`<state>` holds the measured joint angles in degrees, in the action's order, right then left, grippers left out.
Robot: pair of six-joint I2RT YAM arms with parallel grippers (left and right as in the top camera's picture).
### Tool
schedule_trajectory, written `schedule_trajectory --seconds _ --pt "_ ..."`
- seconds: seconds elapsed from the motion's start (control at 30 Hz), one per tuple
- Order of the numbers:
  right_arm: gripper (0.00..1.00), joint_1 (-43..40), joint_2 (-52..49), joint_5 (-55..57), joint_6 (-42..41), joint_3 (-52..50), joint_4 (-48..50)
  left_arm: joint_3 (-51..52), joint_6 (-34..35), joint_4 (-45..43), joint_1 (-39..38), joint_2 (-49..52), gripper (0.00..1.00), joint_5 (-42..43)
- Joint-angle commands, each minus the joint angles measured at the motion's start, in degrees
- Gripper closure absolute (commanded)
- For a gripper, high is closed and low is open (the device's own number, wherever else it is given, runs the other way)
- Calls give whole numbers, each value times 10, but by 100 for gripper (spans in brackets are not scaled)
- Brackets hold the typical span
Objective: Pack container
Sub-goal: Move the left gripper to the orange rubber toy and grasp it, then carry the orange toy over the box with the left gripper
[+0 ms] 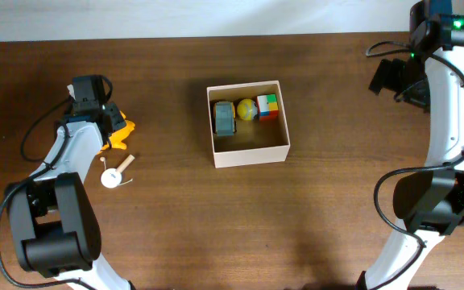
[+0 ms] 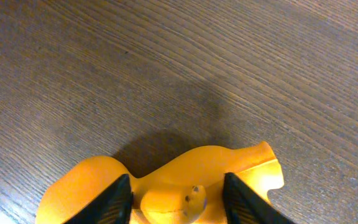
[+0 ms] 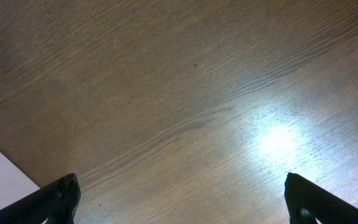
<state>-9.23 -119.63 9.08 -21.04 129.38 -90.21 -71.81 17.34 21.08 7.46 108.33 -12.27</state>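
1. Because the left claw [image 2: 176, 186] straddles only a narrow middle part of a rounded orange toy [image 2: 204, 165], the likeliest failure is a slip. The smooth, curved plastic could squirt out or swivel as the jaws press in.
2. If the toy is lifted off-centre, it may tilt and drop on the way to the container [image 1: 252, 155]. This square, white-walled box sits mid-table, well apart from the toy at the left.
3. Along its far wall the box already holds a grey-green toy [image 1: 225, 119], a yellow ball [image 1: 246, 109] and a multicoloured cube [image 1: 268, 105]. A careless release could land on these instead of the bare near half.
4. A small white disc on a stick [image 1: 113, 177] lies near the toy and could be knocked by the arm.
5. Left claw: jaws partway apart, one finger on each side of the orange toy. Whether they grip it yet cannot be told.
6. Right claw [image 3: 185, 202]: jaws spread wide over bare table [image 1: 184, 225] at the far right, holding and touching nothing.
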Motion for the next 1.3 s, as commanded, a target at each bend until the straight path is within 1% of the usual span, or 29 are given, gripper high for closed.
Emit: schedule_trajectory --seconds 0.0,0.13,0.17,0.23,0.27,0.33,0.6,0.83,0.9,1.0,1.13,1.27 --pt "1 -2 16 2 -7 9 0 -9 0 -1 2 7 57 -6" --pt "1 -2 16 2 -7 9 0 -8 0 0 2 7 62 -6" --pt "1 -2 16 2 -7 9 0 -8 0 0 2 7 66 -6" --pt "1 -2 16 2 -7 9 0 -8 0 0 2 7 80 -6" --pt "1 -2 16 2 -7 9 0 -8 0 0 2 7 90 -6" --pt "1 -2 16 2 -7 9 0 -8 0 0 2 7 98 -6" --pt "1 -2 16 2 -7 9 0 -9 0 13 2 2 98 -6" --pt "1 -2 16 2 -7 9 0 -35 -13 55 2 -59 98 17" --pt "1 -2 16 2 -7 9 0 -40 -36 62 2 -93 98 57" --pt "1 -2 16 2 -7 9 0 -40 -53 71 -2 -138 98 111" --pt "1 -2 16 2 -7 9 0 -40 -55 95 -24 -197 98 161" --pt "1 -2 16 2 -7 9 0 -40 -55 117 -67 -236 98 191"
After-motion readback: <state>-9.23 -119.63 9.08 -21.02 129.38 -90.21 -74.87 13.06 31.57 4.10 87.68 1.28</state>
